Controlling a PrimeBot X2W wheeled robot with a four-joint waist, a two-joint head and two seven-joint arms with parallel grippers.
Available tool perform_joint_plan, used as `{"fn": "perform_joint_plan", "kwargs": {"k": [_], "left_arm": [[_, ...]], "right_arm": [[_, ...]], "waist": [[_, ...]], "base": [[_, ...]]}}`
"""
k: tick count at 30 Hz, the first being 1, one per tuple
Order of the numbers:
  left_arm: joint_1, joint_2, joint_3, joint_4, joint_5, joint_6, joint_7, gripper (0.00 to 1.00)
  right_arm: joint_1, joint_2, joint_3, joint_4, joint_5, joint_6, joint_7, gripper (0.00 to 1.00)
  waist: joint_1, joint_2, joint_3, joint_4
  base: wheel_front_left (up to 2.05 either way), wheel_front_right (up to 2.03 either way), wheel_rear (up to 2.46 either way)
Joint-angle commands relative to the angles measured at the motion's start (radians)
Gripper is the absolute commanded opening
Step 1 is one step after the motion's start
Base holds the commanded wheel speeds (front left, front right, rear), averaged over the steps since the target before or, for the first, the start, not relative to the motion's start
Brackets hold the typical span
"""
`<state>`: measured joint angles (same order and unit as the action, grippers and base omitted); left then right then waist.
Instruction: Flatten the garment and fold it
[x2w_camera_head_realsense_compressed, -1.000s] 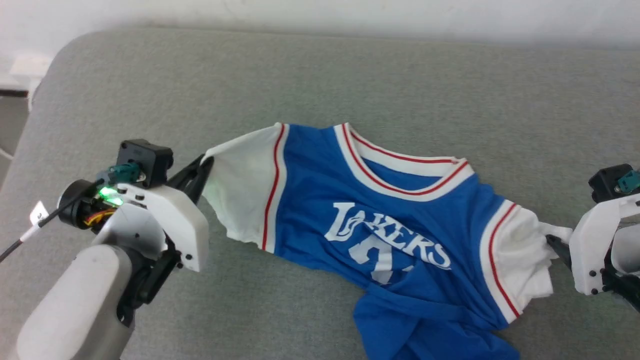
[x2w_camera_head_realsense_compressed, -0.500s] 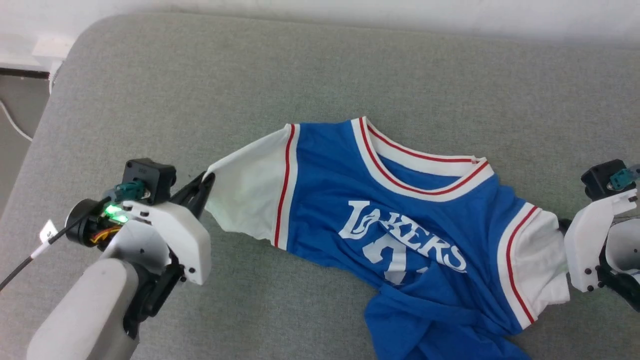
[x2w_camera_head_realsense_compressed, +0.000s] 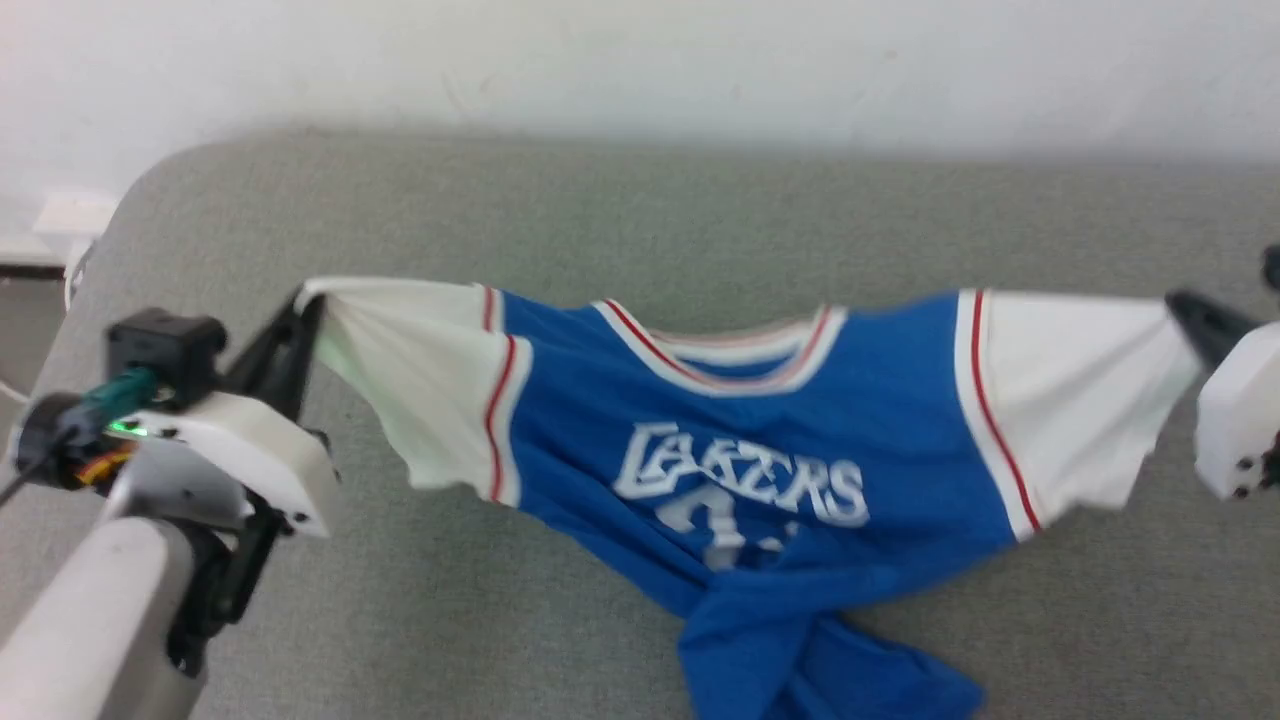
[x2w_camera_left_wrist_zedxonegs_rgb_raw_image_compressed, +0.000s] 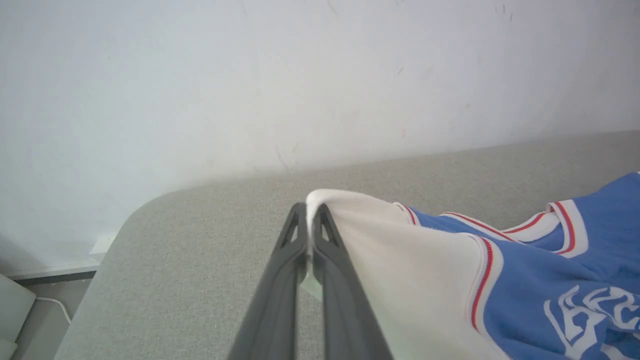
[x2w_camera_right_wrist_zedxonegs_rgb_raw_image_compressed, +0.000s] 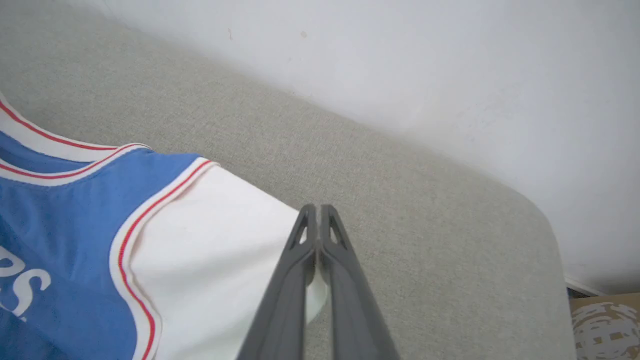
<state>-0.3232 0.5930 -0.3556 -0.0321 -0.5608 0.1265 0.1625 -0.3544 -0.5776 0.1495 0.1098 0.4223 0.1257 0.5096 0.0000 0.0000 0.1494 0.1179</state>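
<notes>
Gripping a white sleeve apiece, the left claw (x2w_camera_head_realsense_compressed: 305, 300) and right claw (x2w_camera_head_realsense_compressed: 1182, 306) are holding the shirt (x2w_camera_head_realsense_compressed: 750, 430) stretched between them over the grey cushion (x2w_camera_head_realsense_compressed: 700, 200).

- The left hand (x2w_camera_head_realsense_compressed: 302, 302) is at the left of the head view. Its two dark fingers (x2w_camera_left_wrist_zedxonegs_rgb_raw_image_compressed: 287, 280) are pressed together and pinch the edge of one white sleeve of the garment (x2w_camera_head_realsense_compressed: 760, 400).
- Behind it, the white left wrist housing (x2w_camera_head_realsense_compressed: 235, 460) shows a green light, and the pale left forearm (x2w_camera_head_realsense_compressed: 80, 620) runs down to the lower left corner.
- The right hand (x2w_camera_head_realsense_compressed: 1182, 303) reaches in from the right edge. Its fingers (x2w_camera_right_wrist_zedxonegs_rgb_raw_image_compressed: 295, 280) are closed tip to tip on the other white sleeve.
- The white right wrist housing (x2w_camera_head_realsense_compressed: 1235, 420) is cut by the frame edge.
- Both hands are held apart at about the same height, fingertips turned toward each other.
</notes>
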Motion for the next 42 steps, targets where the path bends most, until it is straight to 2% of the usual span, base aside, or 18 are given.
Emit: {"fn": "perform_joint_plan", "kwargs": {"k": [1, 8, 13, 19, 24, 31, 36, 37, 42], "left_arm": [[0.012, 0.014, 0.031, -0.028, 0.015, 0.022, -0.039, 0.00], [0.026, 0.054, 0.137, -0.148, 0.028, 0.080, -0.132, 0.00], [0.021, 0.084, 0.224, -0.251, 0.016, 0.106, -0.176, 0.00], [-0.037, 0.121, 0.317, -0.359, 0.016, 0.130, -0.209, 0.00], [-0.101, 0.156, 0.363, -0.389, 0.014, 0.135, -0.200, 0.00], [-0.226, 0.185, 0.334, -0.354, -0.015, 0.093, -0.151, 0.00], [-0.387, 0.189, 0.267, -0.250, -0.029, 0.026, -0.122, 0.00], [-0.387, 0.189, 0.267, -0.250, -0.029, 0.026, -0.122, 0.00], [-0.601, 0.181, 0.173, -0.089, 0.003, -0.051, -0.088, 0.00]], "right_arm": [[-0.028, -0.017, -0.016, -0.040, -0.010, 0.005, -0.035, 0.00], [-0.082, -0.052, -0.080, -0.170, -0.014, 0.005, -0.094, 0.00], [-0.145, -0.063, -0.111, -0.250, -0.013, 0.005, -0.118, 0.00], [-0.231, -0.100, -0.108, -0.293, 0.001, 0.005, -0.110, 0.00], [-0.315, -0.123, -0.079, -0.285, 0.021, 0.005, -0.100, 0.00], [-0.442, -0.163, -0.020, -0.238, 0.054, 0.005, -0.107, 0.00], [-0.585, -0.182, 0.024, -0.157, 0.070, 0.005, -0.147, 0.00], [-0.585, -0.182, 0.024, -0.157, 0.070, 0.005, -0.147, 0.00], [-0.762, -0.173, 0.108, -0.029, 0.040, 0.005, -0.196, 0.00]], "waist": [[0.0000, 0.0000, -0.057, -0.049], [0.0000, 0.0000, -0.102, -0.087], [0.0000, 0.0000, -0.114, -0.113], [0.0000, 0.0000, -0.108, -0.136], [0.0000, 0.0000, -0.086, -0.151], [0.0000, 0.0000, 0.017, -0.169], [0.0000, 0.0000, 0.140, -0.177], [0.0000, 0.0000, 0.140, -0.177], [0.0000, 0.0000, 0.253, -0.189]], "base": [[0.00, 0.00, 0.00], [0.00, 0.00, 0.00], [0.00, 0.00, 0.00], [0.00, 0.00, 0.00], [0.00, 0.00, 0.00], [0.00, 0.00, 0.00], [0.00, 0.00, 0.00], [0.00, 0.00, 0.00], [0.00, 0.00, 0.00]]}}
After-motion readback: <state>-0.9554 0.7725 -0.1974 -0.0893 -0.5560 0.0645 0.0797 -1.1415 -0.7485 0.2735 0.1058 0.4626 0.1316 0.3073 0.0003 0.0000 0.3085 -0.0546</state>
